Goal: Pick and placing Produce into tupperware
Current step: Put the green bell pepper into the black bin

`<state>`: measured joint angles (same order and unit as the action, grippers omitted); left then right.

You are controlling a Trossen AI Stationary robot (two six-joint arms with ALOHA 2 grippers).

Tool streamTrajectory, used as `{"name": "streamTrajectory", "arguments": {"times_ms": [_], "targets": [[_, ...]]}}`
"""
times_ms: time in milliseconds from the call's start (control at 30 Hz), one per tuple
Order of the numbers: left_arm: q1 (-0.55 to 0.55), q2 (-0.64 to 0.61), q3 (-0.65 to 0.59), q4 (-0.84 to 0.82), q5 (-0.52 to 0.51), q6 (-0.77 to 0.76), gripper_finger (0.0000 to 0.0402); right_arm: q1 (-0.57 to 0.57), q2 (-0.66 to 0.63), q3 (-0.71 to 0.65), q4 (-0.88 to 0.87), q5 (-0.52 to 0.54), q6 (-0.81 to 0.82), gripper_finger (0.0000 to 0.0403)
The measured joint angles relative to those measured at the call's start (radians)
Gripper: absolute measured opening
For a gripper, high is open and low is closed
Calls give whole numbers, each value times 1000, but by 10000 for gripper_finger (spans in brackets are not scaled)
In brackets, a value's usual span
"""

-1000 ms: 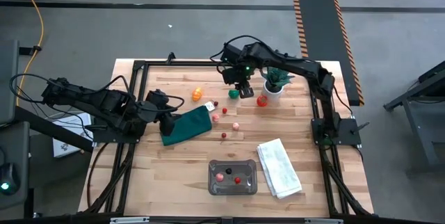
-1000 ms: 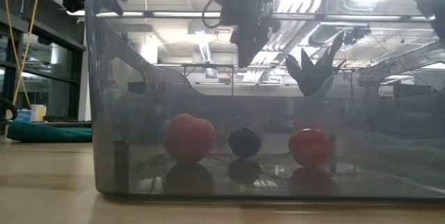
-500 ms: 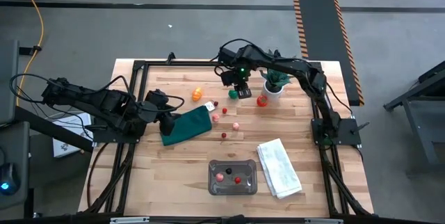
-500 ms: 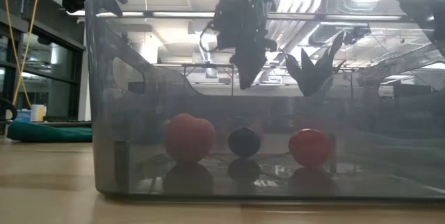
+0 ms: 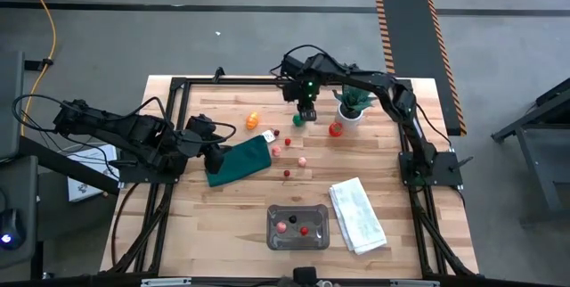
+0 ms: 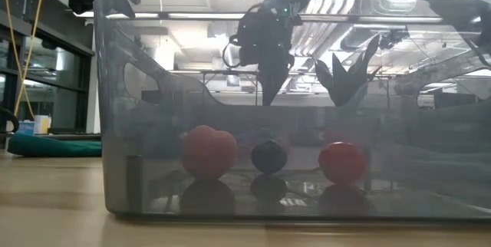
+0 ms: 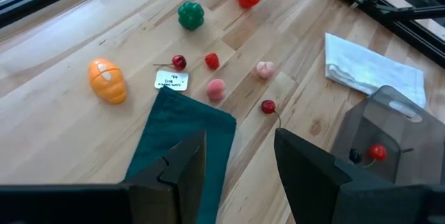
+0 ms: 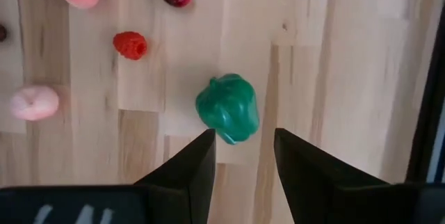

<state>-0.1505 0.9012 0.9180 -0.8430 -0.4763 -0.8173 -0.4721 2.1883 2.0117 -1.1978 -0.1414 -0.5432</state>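
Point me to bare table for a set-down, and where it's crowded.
Free: bare wood between the cloth and the tupperware, and the near-left corner. Crowded: the far middle, where loose produce lies between the orange piece and the plant, with the right gripper over the green pepper.

A robotics lab or industrial workshop: a butcher-block worktable (image 5: 232, 207) in a black metal frame stands on a bare grey concrete floor (image 5: 267, 42), beside a ramp edged in orange-and-black hazard stripes (image 5: 434, 33). A yellow cable (image 5: 46, 20) trails across the floor. Behind the table, the low view shows long rows of ceiling strip lights (image 6: 207, 15) and large windows (image 6: 38, 63).
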Motion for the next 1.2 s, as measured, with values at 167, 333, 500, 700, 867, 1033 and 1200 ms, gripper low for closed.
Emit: {"name": "streamTrajectory", "arguments": {"times_ms": [167,333,500,700,867,1033,1200], "targets": [[0,0,0,-2,0,0,159,-24,0,0,0,-84,31,139],[0,0,0,-2,0,0,159,-29,0,0,2,-120,30,162],[0,0,0,-2,0,0,158,-32,12,0,20,-137,29,206],[0,0,0,0,0,-3,159,-32,34,1,21,-148,28,253],[0,0,0,1,0,-3,159,-35,52,1,20,-165,38,273],[0,0,0,0,0,-3,159,-39,58,1,16,-173,39,292],[0,0,0,-2,0,-3,159,-40,58,1,18,-159,42,308]]}}
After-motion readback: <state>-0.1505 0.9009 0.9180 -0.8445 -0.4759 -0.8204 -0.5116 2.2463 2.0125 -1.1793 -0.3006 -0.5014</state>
